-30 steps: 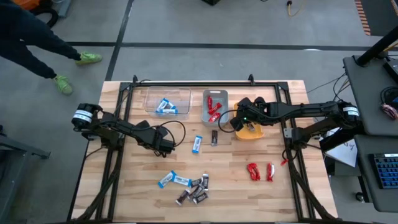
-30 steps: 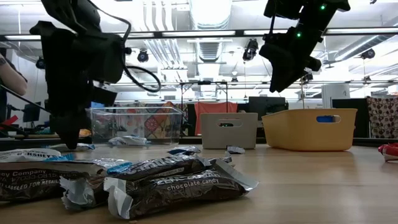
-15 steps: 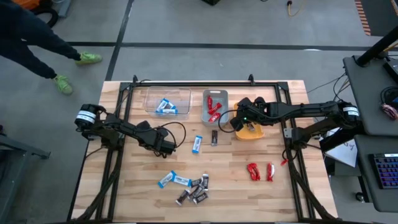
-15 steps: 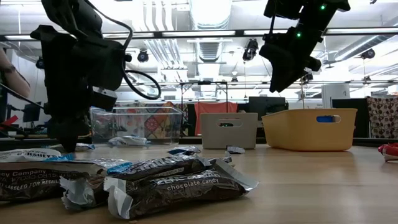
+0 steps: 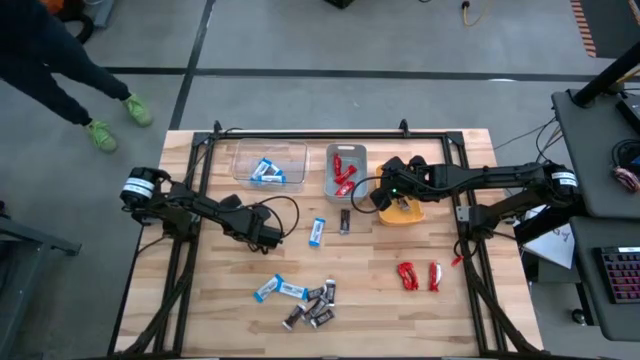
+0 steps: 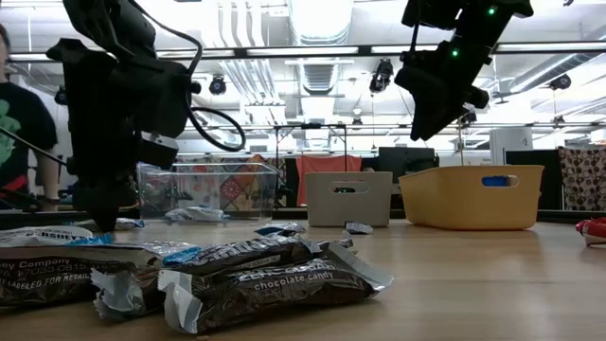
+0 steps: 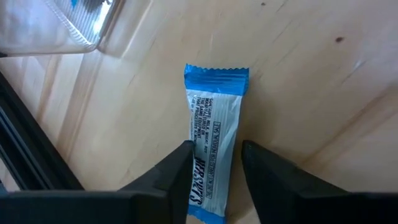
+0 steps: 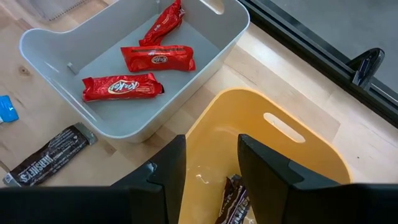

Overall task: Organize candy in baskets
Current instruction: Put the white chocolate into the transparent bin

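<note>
My left gripper (image 7: 216, 163) is open and low at the table, pointing down. Its fingers stand on either side of a blue-and-white bar (image 7: 213, 130) that lies flat on the wood; the arm hides this bar in the high view. My right gripper (image 8: 211, 167) is open and hangs above the orange-yellow bin (image 5: 402, 210), where a dark bar (image 8: 231, 200) lies. The clear bin (image 5: 268, 162) holds blue bars. The grey bin (image 8: 74, 46) holds three red pieces (image 8: 157, 57). My left gripper comes from above with one finger (image 7: 180, 167) at each long side of the blue-and-white bar's near end (image 7: 208, 186). The bar lies flat on the table. Whether the fingers touch it, I cannot tell.
Loose on the table are a blue bar (image 5: 317, 232), a dark bar (image 5: 344, 221), a mixed pile (image 5: 300, 295) near the near edge, and two red pieces (image 5: 418, 275) at the right. The three bins stand in a row at the far side. A person (image 5: 60, 70) walks beyond the far-left corner.
My left gripper has sunk a little while staying down at the table. The person beyond the far-left corner has stepped along. The right arm has kept still.
</note>
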